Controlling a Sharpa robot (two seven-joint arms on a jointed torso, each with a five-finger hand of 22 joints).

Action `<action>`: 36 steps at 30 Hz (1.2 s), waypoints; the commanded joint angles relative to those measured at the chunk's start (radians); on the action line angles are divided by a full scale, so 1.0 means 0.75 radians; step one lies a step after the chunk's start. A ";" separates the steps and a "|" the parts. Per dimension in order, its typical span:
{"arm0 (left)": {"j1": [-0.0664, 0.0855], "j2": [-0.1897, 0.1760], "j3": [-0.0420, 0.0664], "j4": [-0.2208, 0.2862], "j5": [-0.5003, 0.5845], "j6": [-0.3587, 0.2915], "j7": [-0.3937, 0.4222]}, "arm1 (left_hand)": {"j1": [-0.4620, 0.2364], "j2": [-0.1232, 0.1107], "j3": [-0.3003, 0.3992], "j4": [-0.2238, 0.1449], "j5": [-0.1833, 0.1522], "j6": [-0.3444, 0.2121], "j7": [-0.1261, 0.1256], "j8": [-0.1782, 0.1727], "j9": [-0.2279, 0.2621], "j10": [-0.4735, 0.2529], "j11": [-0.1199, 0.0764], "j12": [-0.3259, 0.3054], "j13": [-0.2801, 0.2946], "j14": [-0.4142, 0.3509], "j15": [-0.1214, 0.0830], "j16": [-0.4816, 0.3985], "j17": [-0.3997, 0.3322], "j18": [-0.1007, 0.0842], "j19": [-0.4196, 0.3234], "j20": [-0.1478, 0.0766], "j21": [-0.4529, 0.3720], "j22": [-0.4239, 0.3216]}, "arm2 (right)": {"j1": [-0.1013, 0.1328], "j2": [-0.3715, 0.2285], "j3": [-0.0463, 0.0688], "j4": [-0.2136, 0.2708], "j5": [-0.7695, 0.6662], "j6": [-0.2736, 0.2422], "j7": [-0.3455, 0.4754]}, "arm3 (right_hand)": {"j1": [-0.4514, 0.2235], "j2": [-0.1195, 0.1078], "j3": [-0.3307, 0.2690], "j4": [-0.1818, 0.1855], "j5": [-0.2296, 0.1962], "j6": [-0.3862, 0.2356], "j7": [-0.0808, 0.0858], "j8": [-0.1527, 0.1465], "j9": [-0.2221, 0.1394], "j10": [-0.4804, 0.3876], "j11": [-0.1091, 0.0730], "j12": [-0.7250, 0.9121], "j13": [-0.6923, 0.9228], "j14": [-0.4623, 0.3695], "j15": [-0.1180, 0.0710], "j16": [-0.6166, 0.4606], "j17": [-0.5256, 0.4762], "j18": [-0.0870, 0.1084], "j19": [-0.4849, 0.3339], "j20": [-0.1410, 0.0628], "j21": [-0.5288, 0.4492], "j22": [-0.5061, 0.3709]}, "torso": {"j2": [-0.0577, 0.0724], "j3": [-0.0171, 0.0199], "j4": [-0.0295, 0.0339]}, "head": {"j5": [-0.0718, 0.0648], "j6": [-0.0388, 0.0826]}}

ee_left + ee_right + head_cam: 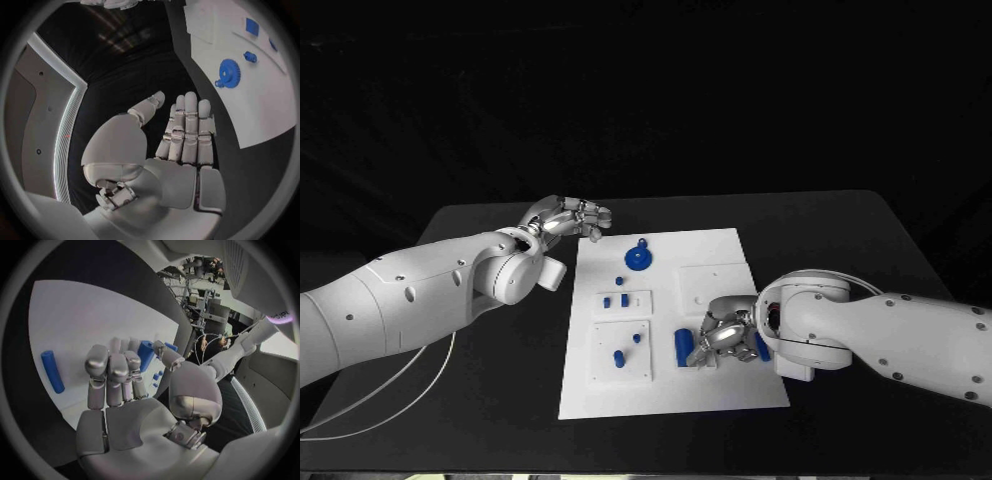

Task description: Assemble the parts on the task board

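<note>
The robot's silver, many-fingered left hand (568, 219) hangs over the black table (488, 400) just off the far left corner of the flat white rectangular task board (718, 395). In the left wrist view this hand (181, 140) holds nothing, its fingers (190, 120) straight and side by side, the thumb standing a little apart.

On the board, nearest that hand, lies a round blue toothed gear part (638, 259) (229, 73) (its teeth are plain from the left wrist). Further toward the robot, small blue pieces (626, 300) sit in a raised white square, and two more small blue pegs (616, 356) stand in a larger raised square below it. Next comes a long blue cylindrical bar (684, 347), lying flat on the board just beside the right hand.

The silver right hand (723, 338) rests low over the board's right half. From the right wrist its fingers (112, 370) are curled inward, with a blue block-shaped part (145, 355) just past their tips; whether it grasps that part, I cannot tell.
</note>
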 commanded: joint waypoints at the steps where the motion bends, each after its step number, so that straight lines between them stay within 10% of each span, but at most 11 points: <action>1: 0.001 0.001 0.001 0.004 0.007 0.016 0.008 | -0.009 0.001 0.001 0.007 0.003 -0.012 -0.001 0.007 -0.002 -0.011 0.002 0.001 -0.002 0.007 -0.002 -0.007 0.002 0.015 0.009 -0.002 -0.006 0.002 | -0.003 -0.004 -0.004 -0.002 -0.027 0.026 -0.023 | -0.003 -0.019 -0.003 -0.004 0.004 0.002 0.005 -0.009 0.000 -0.004 0.001 -0.004 -0.001 0.006 -0.005 -0.006 0.001 0.153 0.001 0.008 -0.001 0.013 | 0.000 -0.0005 0.0000 | -0.001 0.000; 15: 0.001 -0.001 0.001 0.003 0.007 0.016 0.008 | -0.007 0.000 0.002 0.006 0.003 -0.012 -0.001 0.008 -0.003 -0.011 0.001 0.001 -0.002 0.008 -0.002 -0.008 0.004 0.016 0.010 -0.003 -0.006 0.003 | -0.004 -0.003 -0.004 0.000 -0.037 0.022 -0.025 | 0.008 -0.028 -0.018 -0.012 0.004 0.003 0.004 -0.008 0.004 -0.004 0.000 -0.002 -0.001 0.007 -0.006 -0.007 0.003 0.153 0.004 0.006 -0.002 0.011 | 0.000 -0.0007 0.0001 | 0.002 -0.005; 28: 0.001 0.000 0.001 0.002 0.007 0.018 0.009 | -0.007 0.001 0.002 0.007 0.003 -0.012 -0.001 0.009 -0.003 -0.010 0.001 0.001 -0.002 0.009 -0.002 -0.009 0.006 0.016 0.010 -0.003 -0.006 0.004 | -0.007 0.000 -0.004 0.004 -0.126 -0.044 -0.033 | 0.114 0.087 0.007 -0.113 0.007 0.014 0.003 -0.009 0.007 0.001 -0.001 -0.001 -0.006 0.010 -0.006 -0.011 0.006 0.153 0.004 0.010 -0.002 0.012 | 0.000 -0.0001 -0.0006 | 0.001 -0.006; 36: 0.001 0.000 0.001 0.000 0.007 0.020 0.009 | -0.007 0.002 0.002 0.008 0.003 -0.012 -0.001 0.009 -0.003 -0.010 0.001 0.001 -0.002 0.009 -0.002 -0.009 0.006 0.016 0.011 -0.002 -0.007 0.005 | -0.011 0.004 -0.004 -0.004 -0.122 -0.051 -0.032 | 0.074 0.114 0.044 -0.059 0.004 0.022 0.003 -0.012 0.003 0.006 -0.001 -0.003 -0.011 0.012 -0.005 -0.014 0.007 0.153 0.007 0.022 -0.005 0.010 | 0.000 -0.0001 -0.0001 | 0.001 -0.011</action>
